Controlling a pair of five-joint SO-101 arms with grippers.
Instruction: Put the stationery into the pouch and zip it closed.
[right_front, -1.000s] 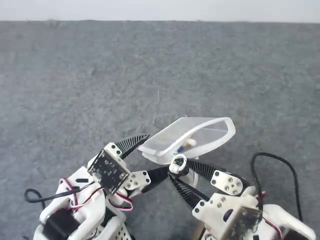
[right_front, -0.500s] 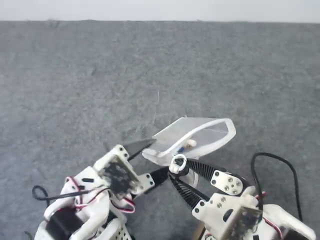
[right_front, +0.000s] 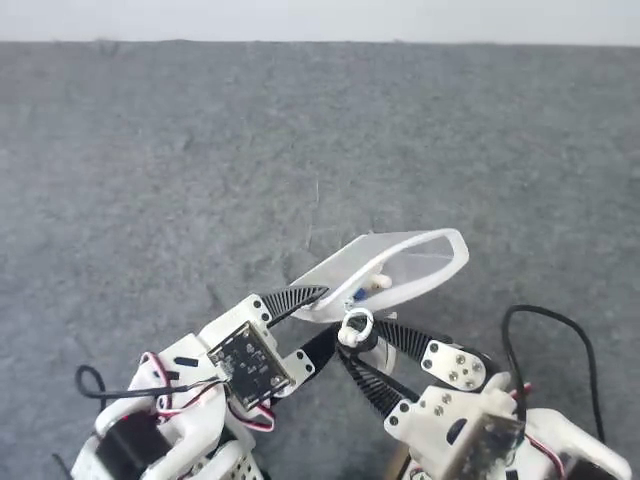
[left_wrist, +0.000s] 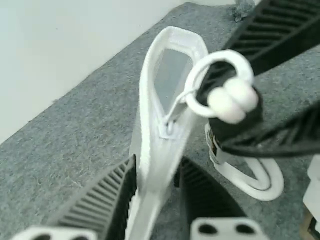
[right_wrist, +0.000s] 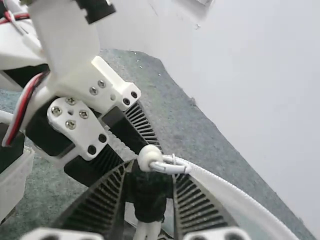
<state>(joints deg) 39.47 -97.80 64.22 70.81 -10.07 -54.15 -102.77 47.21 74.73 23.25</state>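
Observation:
The clear pouch (right_front: 405, 262) with a white zip edge is held tilted above the grey carpet, a small white and blue item (right_front: 368, 288) inside it. My left gripper (right_front: 325, 315) is closing on the pouch's near end; in the left wrist view the white edge (left_wrist: 150, 150) runs between its fingers (left_wrist: 107, 200). My right gripper (right_front: 352, 345) is shut on the black zipper pull (right_wrist: 148, 197), which carries a white ring (right_front: 357, 325) and bead (right_wrist: 148, 157). The same pull, ring (left_wrist: 220, 62) and bead (left_wrist: 230, 97) hang beside the pouch in the left wrist view.
Grey carpet (right_front: 200, 150) spreads wide beyond the pouch, up to a pale wall at the far edge. Both arm bases crowd the near edge, with a black cable (right_front: 545, 320) looping over the right one. The left arm's white bracket (right_wrist: 80, 80) stands close to the right gripper.
My left gripper swung right to the pouch's near end and began closing on it. The pouch tipped up slightly. The right gripper stayed on the zipper pull.

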